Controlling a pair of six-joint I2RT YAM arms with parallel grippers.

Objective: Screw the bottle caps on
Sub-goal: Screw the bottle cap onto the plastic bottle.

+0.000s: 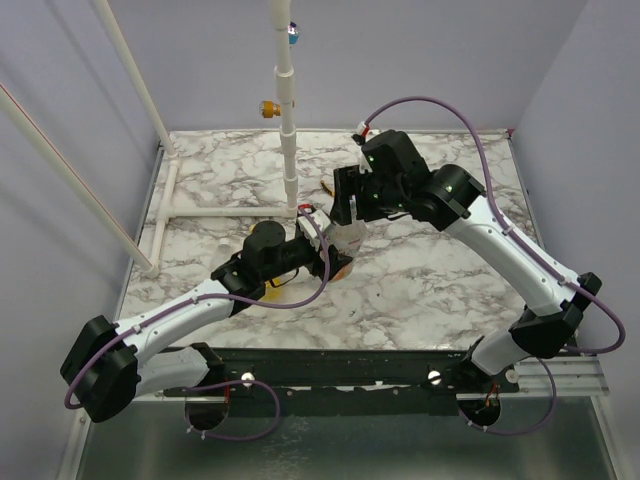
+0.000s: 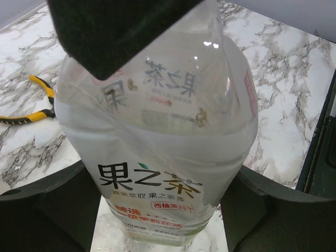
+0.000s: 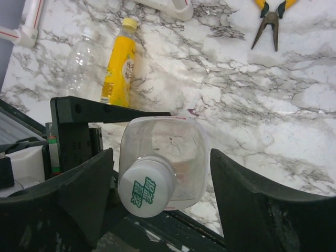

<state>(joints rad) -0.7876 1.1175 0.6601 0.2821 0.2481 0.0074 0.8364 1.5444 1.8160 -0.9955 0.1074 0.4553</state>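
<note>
The clear plastic bottle with a white label (image 2: 157, 131) printed in dark and red is held roughly upright over the marble-patterned worktop (image 2: 294, 79), clamped low on its body by the left hand (image 2: 163, 210). Its long axis points almost straight up at the right hand (image 3: 157, 194), which hangs directly above it with fingers spread wide, touching nothing. The whitish round screw cap with green print (image 3: 146, 189) sits on the neck between them — nearer one finger than the other, so some centring seems needed before closing and twisting. The bottle looks thin-walled and translucent.
</note>
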